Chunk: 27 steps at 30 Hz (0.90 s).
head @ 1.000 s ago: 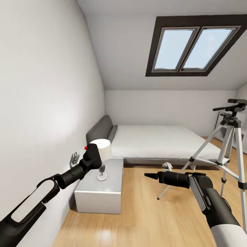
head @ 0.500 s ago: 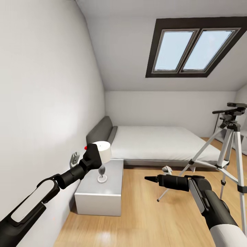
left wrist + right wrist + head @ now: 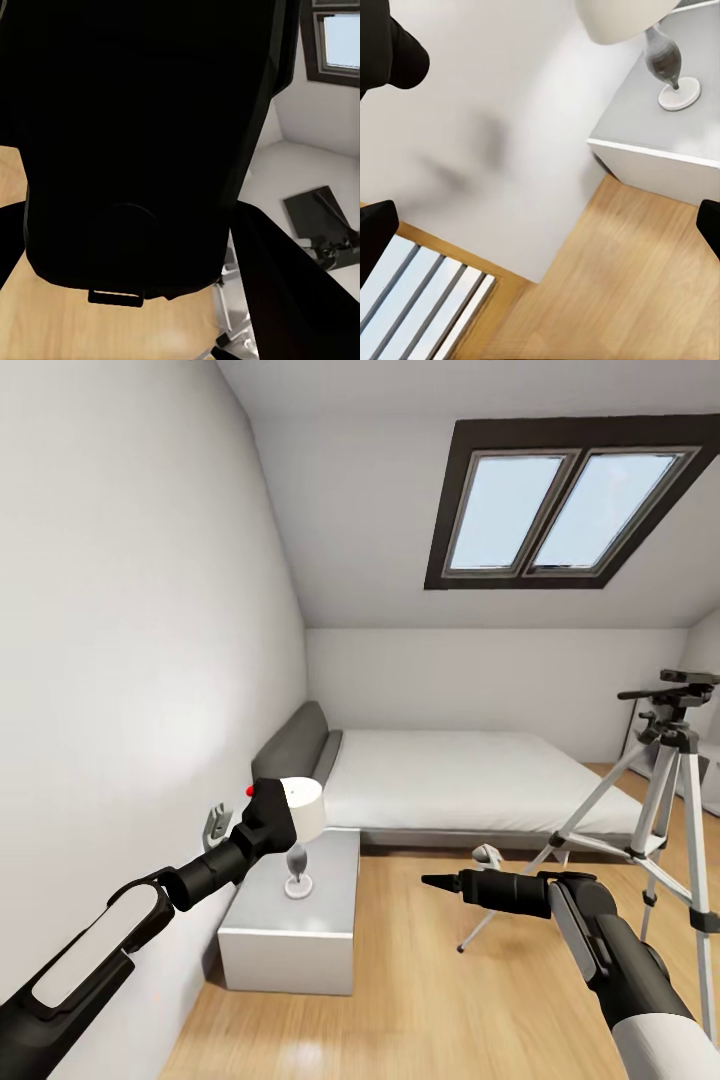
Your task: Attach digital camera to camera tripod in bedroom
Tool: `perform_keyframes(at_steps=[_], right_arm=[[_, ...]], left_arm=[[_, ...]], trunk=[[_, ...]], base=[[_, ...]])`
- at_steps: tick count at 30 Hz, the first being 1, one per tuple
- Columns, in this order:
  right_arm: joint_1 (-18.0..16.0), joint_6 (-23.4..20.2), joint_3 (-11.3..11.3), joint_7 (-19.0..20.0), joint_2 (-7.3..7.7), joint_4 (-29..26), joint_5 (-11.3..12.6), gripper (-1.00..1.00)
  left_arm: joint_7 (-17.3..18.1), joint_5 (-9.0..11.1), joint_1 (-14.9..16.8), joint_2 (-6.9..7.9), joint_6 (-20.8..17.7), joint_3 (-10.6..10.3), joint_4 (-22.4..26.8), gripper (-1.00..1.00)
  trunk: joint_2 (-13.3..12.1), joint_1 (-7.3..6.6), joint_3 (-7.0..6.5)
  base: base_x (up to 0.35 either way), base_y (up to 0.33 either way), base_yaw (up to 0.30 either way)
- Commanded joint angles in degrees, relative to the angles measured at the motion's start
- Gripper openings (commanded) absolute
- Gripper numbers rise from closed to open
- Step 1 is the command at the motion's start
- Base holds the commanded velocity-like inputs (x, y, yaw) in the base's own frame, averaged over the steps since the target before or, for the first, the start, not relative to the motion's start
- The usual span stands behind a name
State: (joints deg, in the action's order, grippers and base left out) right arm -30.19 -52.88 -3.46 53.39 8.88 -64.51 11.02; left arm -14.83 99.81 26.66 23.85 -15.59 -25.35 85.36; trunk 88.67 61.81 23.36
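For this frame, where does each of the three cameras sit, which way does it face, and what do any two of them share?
Head view: from the robot's head, facing into the bedroom; bed, camera tripod, both arms, left gripper holding the digital camera.
Left wrist view: on the left arm, the digital camera close up.
Right wrist view: on the right arm, facing nightstand, lamp and wall; dark fingertips at the edges.
Shared: head and right wrist views both show the nightstand and lamp.

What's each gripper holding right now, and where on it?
The left gripper is shut on the digital camera, clamped around its dark body, red button on top. The right gripper holds nothing; its fingers frame wall, floor, nightstand and lamp.
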Motion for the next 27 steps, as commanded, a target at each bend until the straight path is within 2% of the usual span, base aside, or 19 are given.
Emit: perform_keyframes(at_steps=[1,27], right_arm=[[0.0,-0.2,-0.1,0.2,0.00,0.0,-0.1,1.00],[0.0,-0.3,0.0,0.2,-0.05,0.0,-0.1,1.00]], left_arm=[[-0.2,0.5,0.1,0.04,0.0,-0.1,0.1,-1.00],[-0.3,0.4,0.1,-0.61,0.0,0.0,0.1,-1.00]], trunk=[[-0.4,-0.23,-0.11],[-10.8,-5.94,-4.78]], base=[[0.000,0.000,0.000],[0.000,0.000,0.000]])
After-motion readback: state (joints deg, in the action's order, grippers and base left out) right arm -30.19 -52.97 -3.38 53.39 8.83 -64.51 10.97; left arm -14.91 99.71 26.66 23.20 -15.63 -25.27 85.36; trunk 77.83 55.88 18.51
